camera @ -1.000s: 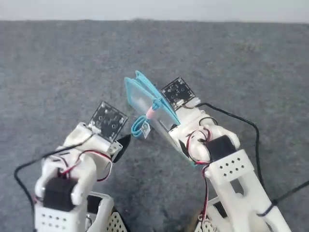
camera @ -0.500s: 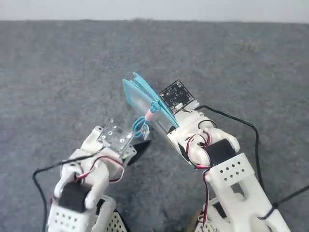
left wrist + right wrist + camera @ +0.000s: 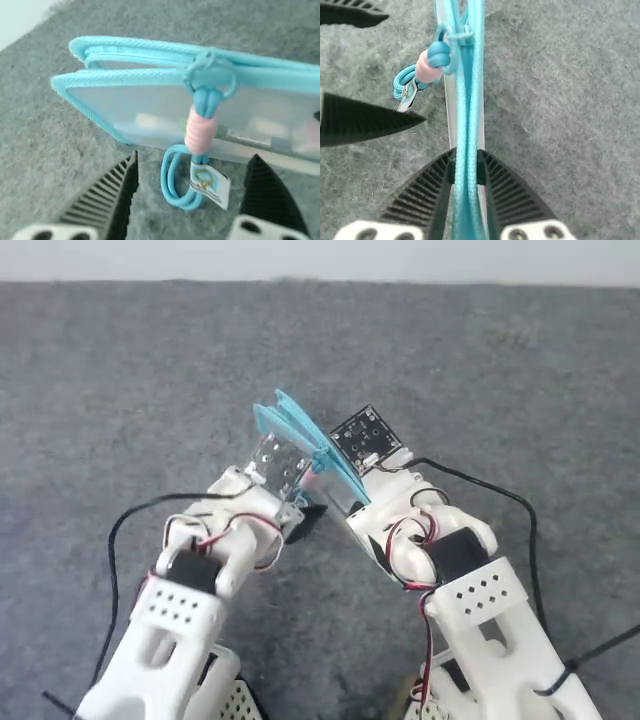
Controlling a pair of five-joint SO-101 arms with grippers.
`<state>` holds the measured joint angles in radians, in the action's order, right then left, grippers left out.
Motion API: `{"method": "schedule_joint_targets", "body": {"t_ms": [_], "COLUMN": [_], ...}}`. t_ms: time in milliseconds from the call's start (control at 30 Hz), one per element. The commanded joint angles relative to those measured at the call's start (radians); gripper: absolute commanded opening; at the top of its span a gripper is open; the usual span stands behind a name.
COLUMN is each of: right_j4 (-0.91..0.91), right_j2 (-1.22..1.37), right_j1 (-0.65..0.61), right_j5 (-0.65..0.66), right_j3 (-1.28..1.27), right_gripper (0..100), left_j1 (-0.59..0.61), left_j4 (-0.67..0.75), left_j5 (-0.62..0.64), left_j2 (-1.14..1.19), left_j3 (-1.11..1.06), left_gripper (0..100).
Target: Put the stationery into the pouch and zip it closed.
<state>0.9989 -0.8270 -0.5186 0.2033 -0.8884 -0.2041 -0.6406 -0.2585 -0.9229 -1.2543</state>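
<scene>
Turquoise-edged translucent pouch point(image 3: 165, 107), upright

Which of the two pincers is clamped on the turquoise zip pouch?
The right pincer: its jaws are shut on the edge of the turquoise, clear-sided zip pouch. The left pincer is open, straddling the pouch's blue pull cord without gripping.

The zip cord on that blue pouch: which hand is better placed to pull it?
Left hand: open, with the zip cord hanging between its fingers. The right hand is clamped on the pouch.
</scene>
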Motion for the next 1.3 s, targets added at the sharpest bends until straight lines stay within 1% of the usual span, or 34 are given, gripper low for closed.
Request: {"method": "schedule_joint_targets", "body": {"t_ms": [0,200,400,500,567,633,833,1000,1067,1100,1233,1267], "right_j4": [0.005,-0.002,-0.004,0.012,0.027,0.027,0.027,0.035,0.041,0.041,0.041,0.042], "right_j2": [-0.019,-0.019,-0.019,-0.018,-0.018,-0.018,-0.018,-0.019,-0.019,-0.019,-0.019,-0.019], "right_j1": [-0.013,-0.013,-0.013,-0.007,-0.004,-0.004,0.018,0.068,0.071,0.070,0.064,0.067], "right_j5": [-0.011,-0.011,-0.009,0.032,0.057,0.078,0.109,0.130,0.132,0.132,0.133,0.133], "right_j3": [-0.002,-0.038,-0.041,-0.048,-0.066,-0.098,-0.124,-0.124,-0.124,-0.124,-0.121,-0.121], "right_gripper": [0.6,0.6,0.6,0.6,0.6,0.6,0.6,0.6,0.6,0.6,0.6,0.6], "left_j1": [0.026,0.015,0.015,0.028,0.071,0.117,0.238,0.249,0.250,0.247,0.206,0.198], "left_j4": [0.101,0.107,0.109,0.103,0.092,0.066,-0.055,-0.084,-0.084,-0.098,-0.196,-0.199], "left_j5": [0.074,0.075,0.074,0.074,0.075,0.075,0.068,-0.029,-0.038,-0.038,-0.037,-0.034], "left_j2": [0.069,0.094,0.094,0.092,0.086,0.094,0.095,0.095,0.095,0.094,0.087,0.087], "left_j3": [0.097,0.119,0.120,0.145,0.168,0.220,0.395,0.421,0.404,0.394,0.352,0.341], "left_gripper": [29,23,12,5,2,2,2,2,3,6,25,27]}}
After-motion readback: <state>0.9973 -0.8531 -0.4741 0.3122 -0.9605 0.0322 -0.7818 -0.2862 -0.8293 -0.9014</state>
